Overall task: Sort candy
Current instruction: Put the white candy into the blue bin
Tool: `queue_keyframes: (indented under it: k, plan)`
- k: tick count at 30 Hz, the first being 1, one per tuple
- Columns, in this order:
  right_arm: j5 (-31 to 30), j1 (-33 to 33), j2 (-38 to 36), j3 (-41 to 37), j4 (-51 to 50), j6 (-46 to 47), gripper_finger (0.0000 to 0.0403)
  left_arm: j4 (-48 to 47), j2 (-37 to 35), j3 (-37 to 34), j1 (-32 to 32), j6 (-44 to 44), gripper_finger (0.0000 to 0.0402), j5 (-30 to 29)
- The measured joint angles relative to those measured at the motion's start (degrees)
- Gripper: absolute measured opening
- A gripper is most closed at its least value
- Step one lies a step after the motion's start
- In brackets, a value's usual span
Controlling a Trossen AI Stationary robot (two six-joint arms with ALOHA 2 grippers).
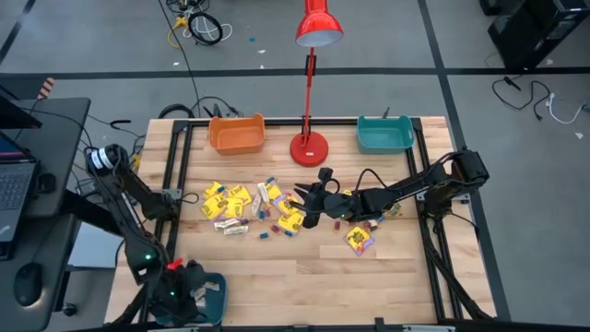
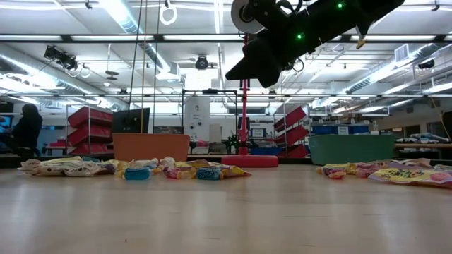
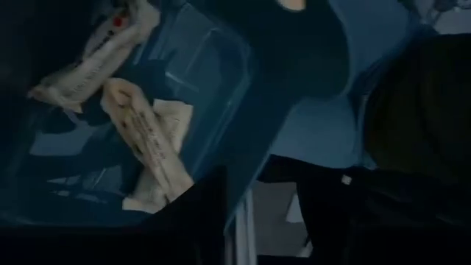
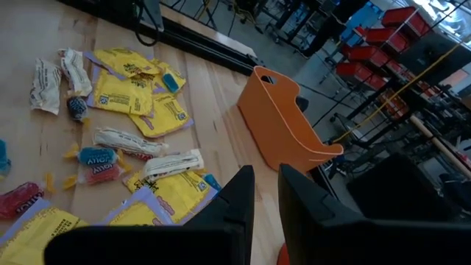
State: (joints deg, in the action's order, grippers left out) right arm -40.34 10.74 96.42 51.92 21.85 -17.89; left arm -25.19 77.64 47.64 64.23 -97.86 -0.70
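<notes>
Your left gripper (image 1: 184,281) hangs with jaws spread over the blue plastic bin (image 1: 214,293) at the table's near-left corner, as if dropping pale bars, while your right gripper (image 1: 309,203), fingers nearly together and empty, hovers over the mid-table wrapped candy (image 1: 241,205) for another pick.

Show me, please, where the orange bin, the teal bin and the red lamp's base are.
orange bin (image 1: 237,135): high view, on its inner floor.
teal bin (image 1: 384,135): high view, on its inner floor.
red lamp's base (image 1: 309,148): high view, middle of the round foot.
</notes>
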Motion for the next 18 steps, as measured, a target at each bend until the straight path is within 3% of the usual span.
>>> queue_keyframes:
  k: [5,9,18]
  plan:
    - [0.00,0.00,0.00,0.00,-0.02,-0.02,0.0050,0.77,2.35,-0.06,0.02,0.09,0.0075,7.96]
    - [0.00,0.00,0.00,0.00,-0.02,-0.07,0.0050,3.95,2.68,-0.09,-0.04,0.09,0.0010,6.93]
    - [0.00,-0.04,0.00,0.00,-0.02,0.22,0.0050,-0.32,2.68,-0.09,-0.11,0.04,0.0005,3.06]
